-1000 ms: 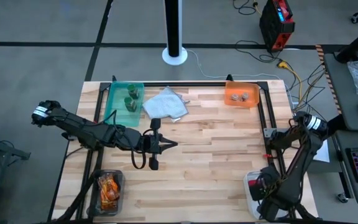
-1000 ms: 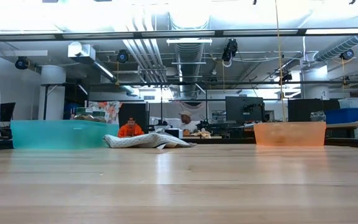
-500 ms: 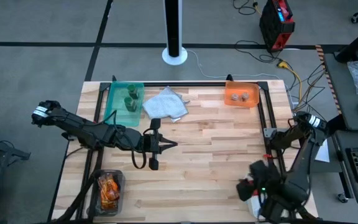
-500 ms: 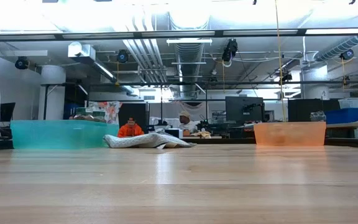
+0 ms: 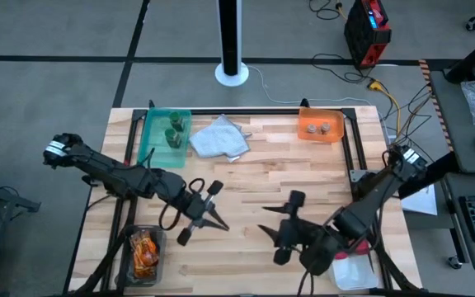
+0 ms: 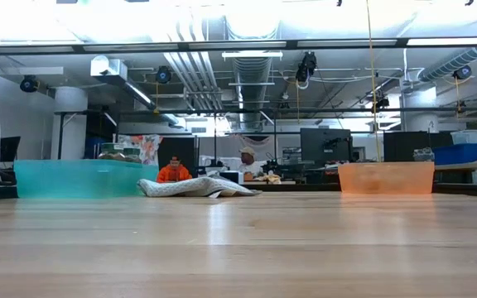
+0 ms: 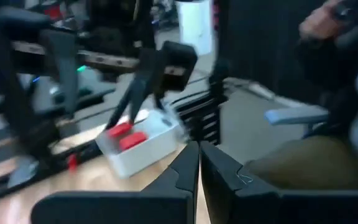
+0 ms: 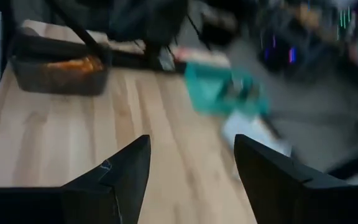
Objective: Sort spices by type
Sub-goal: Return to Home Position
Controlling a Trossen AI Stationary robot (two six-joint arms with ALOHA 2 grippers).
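Pale wood table (image 5: pixel 303 177) fills the view from above, and both arms have shifted over it within the last second. The right arm has swung away from the white tray (image 5: pixel 357 272) by its base. The right gripper (image 5: pixel 266 228) now hangs over the table's middle, fingers partly open, holding nothing. The left gripper (image 5: pixel 221 224), near it, has turned toward the front edge, its fingers pressed together and empty.

Every spice you can see sits in a container:
- green-capped jars (image 5: pixel 174 130) in the teal tray (image 5: pixel 155 150)
- grey round jars (image 5: pixel 319 128) in the orange tray (image 5: pixel 303 120)
- red containers (image 7: pixel 124 135) in the white tray
- orange packets (image 5: pixel 143 247) in the dark bin (image 5: pixel 125 257)

Sorting looks finished, and the arms seem to be heading home.
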